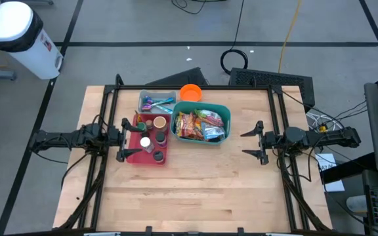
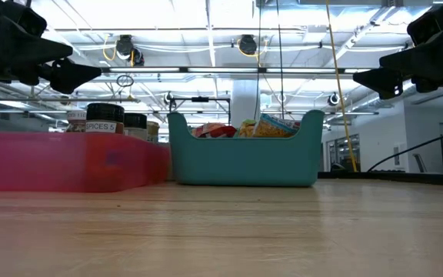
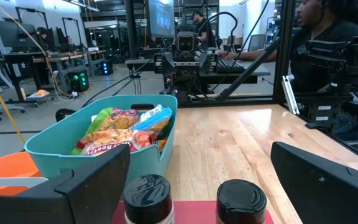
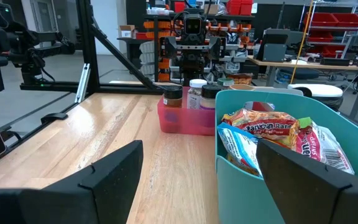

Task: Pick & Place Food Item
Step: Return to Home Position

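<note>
Two grippers hang over the table (image 1: 195,190), and neither carries anything. The left gripper (image 1: 123,139) has its fingers spread wide with only air between them, and the low view shows it well above the bin tops. Straight ahead of its fingertips lies the red bin (image 1: 135,157), whose near wall sits about under them. The spice bottles (image 1: 145,141) stand upright inside the bin with their long axes vertical. In the left wrist view, two dark caps rise just ahead of and below the open fingers.

Farther ahead of this gripper, just beyond the red bin, is the teal bin (image 1: 202,105), filled with snack packets (image 1: 199,124). The right gripper (image 1: 250,142) faces the teal bin from the other side. Its fingers are also spread and empty. It is a clear gap short of the bin's wall and at about the same height as the left gripper.

The left arm is plainly the nearer one to the spice bottles; the right has the whole teal bin between itself and them. With the items lying in their bins, sorting looks finished. What remains is the retreat, and it turns on the left side. The bottles stand forward of and beneath that gripper, so a pull straight back at its present height should clear the caps. Any dip would risk clipping them. The right gripper has open table under it and nothing to avoid.
</note>
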